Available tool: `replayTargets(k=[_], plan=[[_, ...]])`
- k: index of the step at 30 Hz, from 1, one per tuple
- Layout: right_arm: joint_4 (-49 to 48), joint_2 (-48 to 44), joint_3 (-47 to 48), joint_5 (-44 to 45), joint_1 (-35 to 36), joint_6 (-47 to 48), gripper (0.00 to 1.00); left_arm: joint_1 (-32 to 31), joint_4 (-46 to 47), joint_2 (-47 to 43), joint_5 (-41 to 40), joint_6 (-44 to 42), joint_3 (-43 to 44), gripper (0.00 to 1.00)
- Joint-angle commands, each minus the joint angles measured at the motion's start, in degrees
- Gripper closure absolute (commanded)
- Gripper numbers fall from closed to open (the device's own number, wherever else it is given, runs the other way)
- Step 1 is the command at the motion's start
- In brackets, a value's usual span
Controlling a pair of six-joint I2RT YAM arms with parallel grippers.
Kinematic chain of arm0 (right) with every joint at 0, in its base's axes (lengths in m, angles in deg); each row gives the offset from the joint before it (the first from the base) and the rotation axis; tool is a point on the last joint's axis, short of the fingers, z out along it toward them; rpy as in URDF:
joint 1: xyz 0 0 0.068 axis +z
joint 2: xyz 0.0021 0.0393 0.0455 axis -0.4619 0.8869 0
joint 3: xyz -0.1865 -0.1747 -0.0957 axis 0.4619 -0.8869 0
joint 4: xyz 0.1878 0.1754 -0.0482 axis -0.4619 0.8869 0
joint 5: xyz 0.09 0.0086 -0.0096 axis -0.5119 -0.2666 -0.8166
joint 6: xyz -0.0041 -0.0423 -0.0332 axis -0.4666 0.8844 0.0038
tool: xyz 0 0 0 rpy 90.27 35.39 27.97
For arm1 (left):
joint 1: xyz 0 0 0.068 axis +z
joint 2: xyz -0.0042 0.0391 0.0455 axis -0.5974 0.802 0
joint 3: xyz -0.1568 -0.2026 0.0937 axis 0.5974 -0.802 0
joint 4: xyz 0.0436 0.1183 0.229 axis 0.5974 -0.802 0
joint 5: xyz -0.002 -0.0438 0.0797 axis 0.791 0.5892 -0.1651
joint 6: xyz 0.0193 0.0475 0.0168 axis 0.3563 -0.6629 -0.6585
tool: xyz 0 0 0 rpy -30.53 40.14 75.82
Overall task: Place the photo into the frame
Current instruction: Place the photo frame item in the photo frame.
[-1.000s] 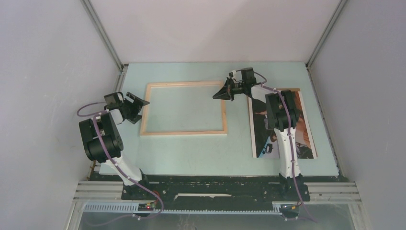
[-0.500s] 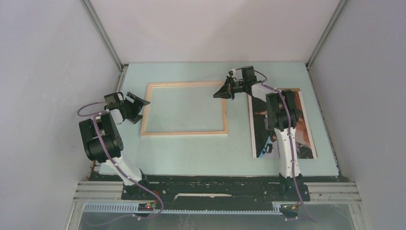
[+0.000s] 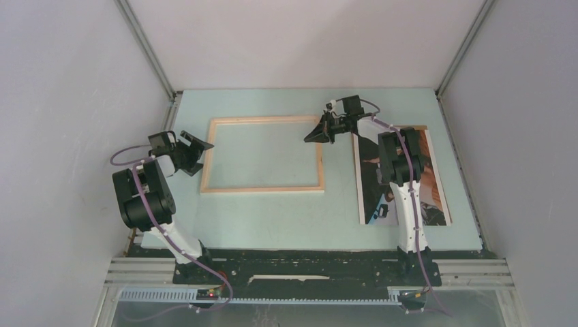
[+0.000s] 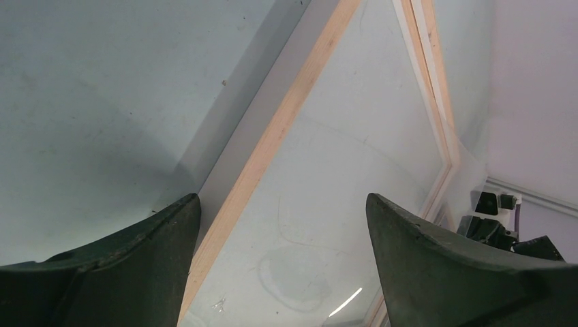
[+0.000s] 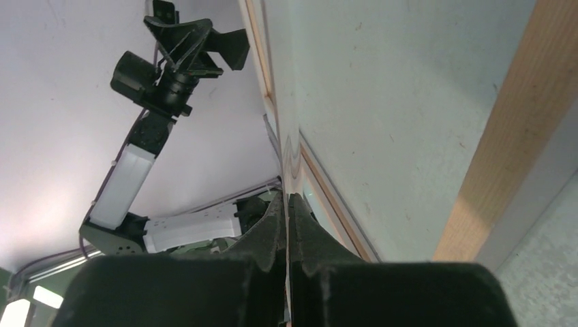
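Photo [image 3: 436, 191] lies long-axis up-down at picture right, just right of the right pincer [image 3: 310, 136], tips pressed together by the frame's [image 3: 262, 189] upper-right corner; the left pincer [image 3: 200, 158] gapes, farther off.

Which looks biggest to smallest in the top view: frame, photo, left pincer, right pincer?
1-2. frame and photo: near alike; photo partly behind the right arm, so unranked.
3. left pincer: open, spread.
4. right pincer: shut.
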Motion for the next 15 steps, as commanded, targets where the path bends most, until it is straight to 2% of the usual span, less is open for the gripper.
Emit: replayTargets(k=[1,15], plan=[[8.34,-1.01,4.16,3.46,1.61,6.68,0.97,-1.14,0.73,-2.77,4.90,1.12,-1.23,0.09],[24.30,-2.65,9.92,15.20,1.82,16.55,0.70,-1.24,0.74,-3.13,4.75,1.03,-1.41,0.09]])
